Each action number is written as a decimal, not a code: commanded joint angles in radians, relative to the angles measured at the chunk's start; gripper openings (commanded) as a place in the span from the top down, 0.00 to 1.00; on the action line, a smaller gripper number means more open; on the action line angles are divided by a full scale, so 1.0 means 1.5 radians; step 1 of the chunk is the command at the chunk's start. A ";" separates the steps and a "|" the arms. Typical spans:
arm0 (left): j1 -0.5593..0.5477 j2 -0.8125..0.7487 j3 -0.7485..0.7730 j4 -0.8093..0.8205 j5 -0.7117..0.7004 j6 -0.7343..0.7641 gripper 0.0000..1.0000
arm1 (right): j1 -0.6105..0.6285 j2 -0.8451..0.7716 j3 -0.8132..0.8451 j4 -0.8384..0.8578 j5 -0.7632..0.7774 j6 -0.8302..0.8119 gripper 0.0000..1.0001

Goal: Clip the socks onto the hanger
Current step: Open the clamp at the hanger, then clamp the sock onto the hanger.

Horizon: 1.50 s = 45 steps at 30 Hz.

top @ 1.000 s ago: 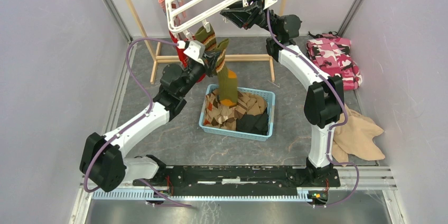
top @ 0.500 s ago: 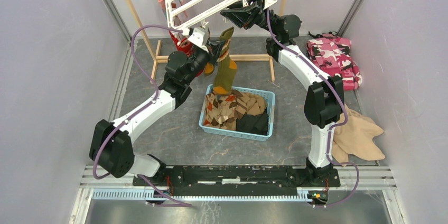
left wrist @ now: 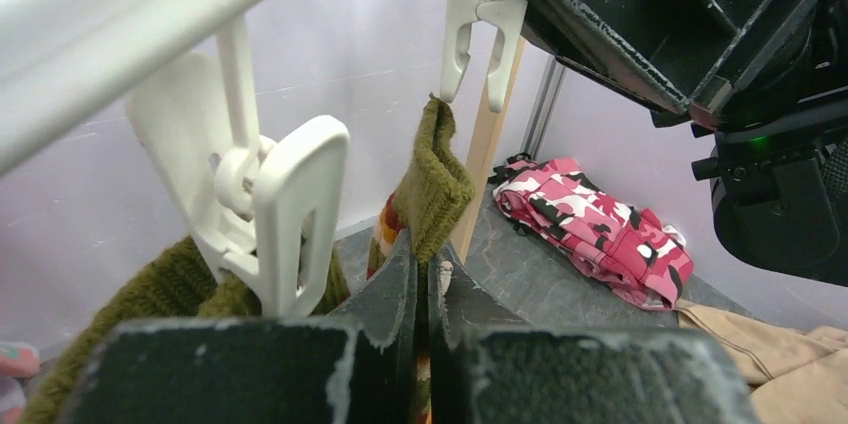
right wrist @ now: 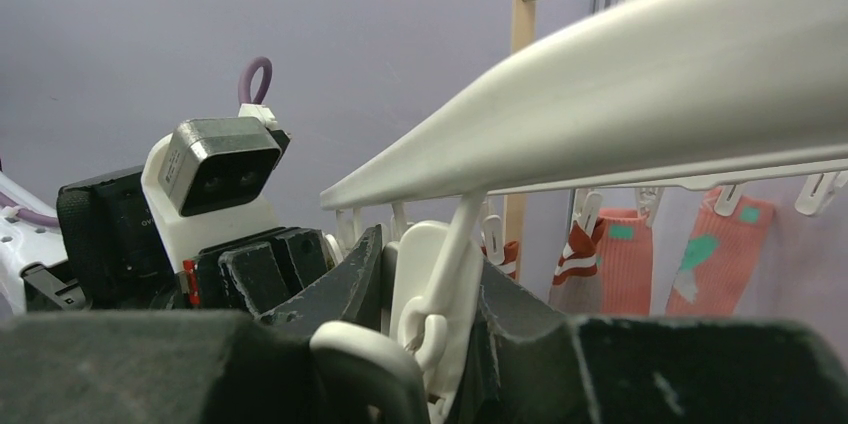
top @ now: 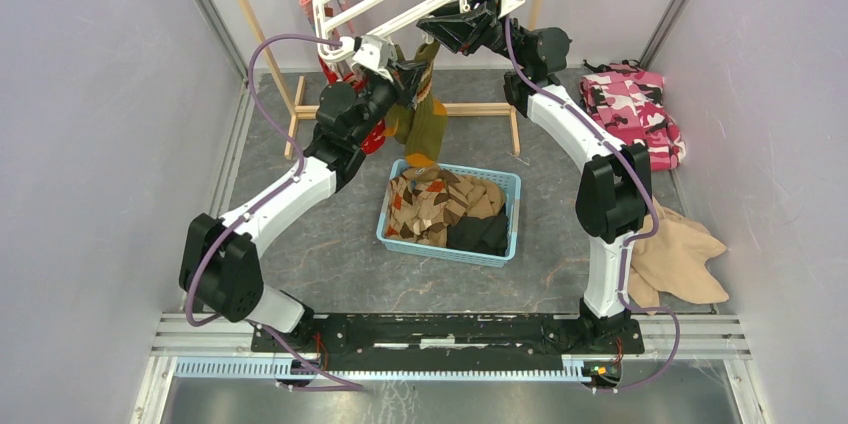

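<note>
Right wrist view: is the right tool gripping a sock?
No, the right tool is closed on a white clip dangling from the hanger, and nothing else sits in its grip.

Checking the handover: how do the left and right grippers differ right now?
The left gripper is shut on an olive sock; the right gripper pinches a white clip of the hanger. The left gripper points up from under the hanger, the right gripper sits at its rim. Both are closed on something.
</note>
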 commanded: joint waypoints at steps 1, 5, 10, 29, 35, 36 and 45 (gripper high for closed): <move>0.005 0.007 0.039 0.024 0.008 -0.035 0.98 | 0.003 -0.031 0.002 0.009 -0.005 0.001 0.90; 0.008 0.009 0.042 0.026 0.009 -0.042 0.98 | 0.002 -0.029 0.001 0.010 -0.005 0.001 0.90; 0.012 0.016 0.048 0.032 0.012 -0.056 0.98 | 0.003 -0.027 0.003 0.011 -0.006 0.002 0.90; 0.015 0.027 0.064 0.057 0.034 -0.093 0.98 | 0.003 -0.023 0.003 0.009 -0.007 0.001 0.90; 0.016 0.028 0.072 0.054 0.028 -0.096 0.98 | 0.002 -0.023 0.003 0.009 -0.007 0.000 0.90; 0.017 0.029 0.073 0.054 0.028 -0.096 0.98 | 0.002 -0.023 0.003 0.009 -0.007 0.000 0.90; 0.017 0.020 0.069 0.066 0.049 -0.108 0.98 | 0.003 -0.020 0.006 0.000 -0.004 -0.005 0.90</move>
